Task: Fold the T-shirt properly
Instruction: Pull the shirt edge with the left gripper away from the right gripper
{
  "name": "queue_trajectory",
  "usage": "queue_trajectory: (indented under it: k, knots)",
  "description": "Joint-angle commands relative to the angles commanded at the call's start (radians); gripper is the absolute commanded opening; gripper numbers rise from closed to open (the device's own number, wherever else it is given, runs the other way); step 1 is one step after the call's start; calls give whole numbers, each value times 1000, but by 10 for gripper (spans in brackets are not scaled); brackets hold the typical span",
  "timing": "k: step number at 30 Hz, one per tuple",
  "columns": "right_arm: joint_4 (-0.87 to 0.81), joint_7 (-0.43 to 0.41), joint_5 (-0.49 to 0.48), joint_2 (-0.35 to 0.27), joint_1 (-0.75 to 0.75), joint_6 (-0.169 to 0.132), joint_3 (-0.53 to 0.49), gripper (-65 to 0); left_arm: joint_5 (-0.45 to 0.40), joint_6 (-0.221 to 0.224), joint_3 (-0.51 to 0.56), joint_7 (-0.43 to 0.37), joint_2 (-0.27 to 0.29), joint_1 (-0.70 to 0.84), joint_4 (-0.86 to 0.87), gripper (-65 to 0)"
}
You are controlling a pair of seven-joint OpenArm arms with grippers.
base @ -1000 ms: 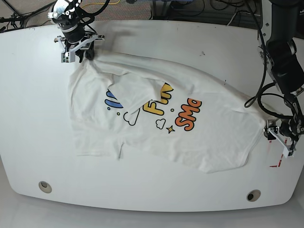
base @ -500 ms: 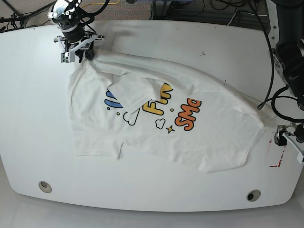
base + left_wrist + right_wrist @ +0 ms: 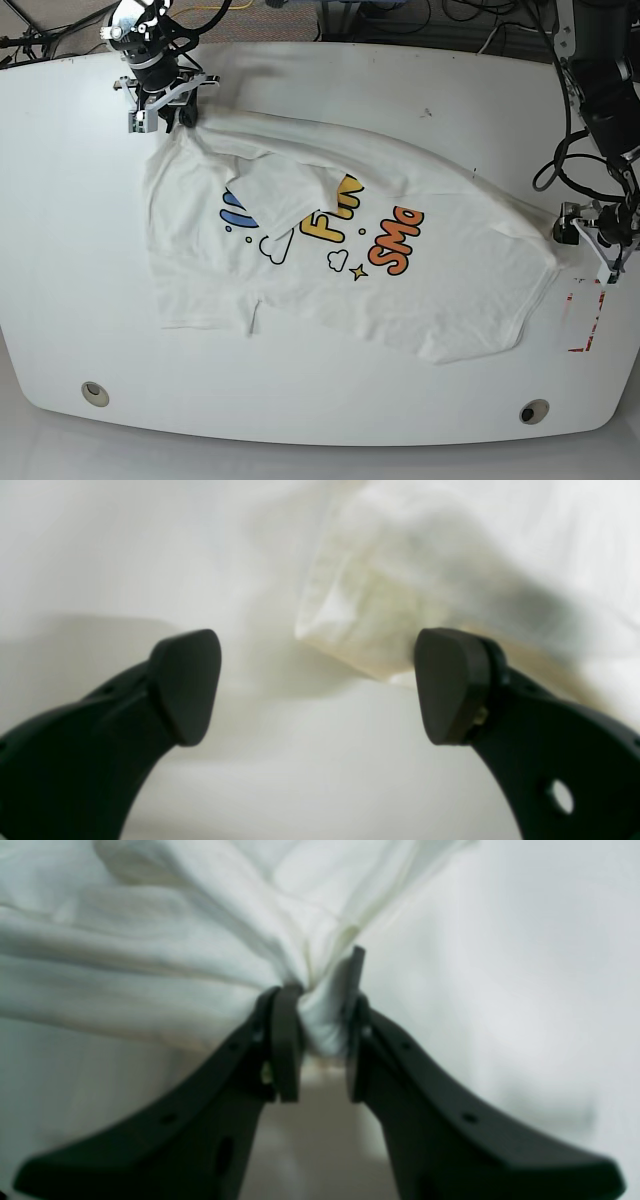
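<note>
Left wrist view: the left gripper [image 3: 317, 685] is spread wide and holds nothing. A blurry corner of the T-shirt [image 3: 370, 605] lies just past it, upper middle.
Right wrist view: the right gripper [image 3: 320, 1040] pinches a bunch of shirt cloth.
Base view: the shirt lies crumpled across the middle of the table [image 3: 330, 415], print side up.
Risk: the open hand may miss the corner or grab too little, so the cloth slips.
In the way: a flap folded over the letters [image 3: 330, 225].

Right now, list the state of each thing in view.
T-shirt: spread print-up, rumpled, one flap folded over the lettering.
Right end effector: shut on T-shirt.
Left end effector: open, at a T-shirt corner, not gripping.
Table: holds the T-shirt.
</note>
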State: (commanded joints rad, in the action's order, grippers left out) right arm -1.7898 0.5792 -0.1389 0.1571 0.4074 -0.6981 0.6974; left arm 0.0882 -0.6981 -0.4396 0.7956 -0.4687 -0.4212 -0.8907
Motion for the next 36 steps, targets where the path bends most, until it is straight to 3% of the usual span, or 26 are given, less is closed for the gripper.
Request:
queue_trajectory:
  k: [14, 17, 23, 26, 36]
  knots:
    - [-2, 0, 0, 0, 0, 0, -2, -522, 0, 0, 5, -3, 21, -3, 0, -88]
    - [-2, 0, 0, 0, -2, 0, -2, -522, 0, 0, 5, -3, 21, -2, 0, -167]
    - [0, 0, 0, 0, -2, 0, -2, -528, -8, 0, 5, -3, 21, 2, 0, -524]
    - [-3, 0, 0, 0, -2, 0, -2, -528, -9, 0, 5, -3, 20, 3, 2, -649]
    - [-6, 3, 0, 0, 3, 0, -3, -528, -2, 0, -20, 89, 14, 54, 0, -650]
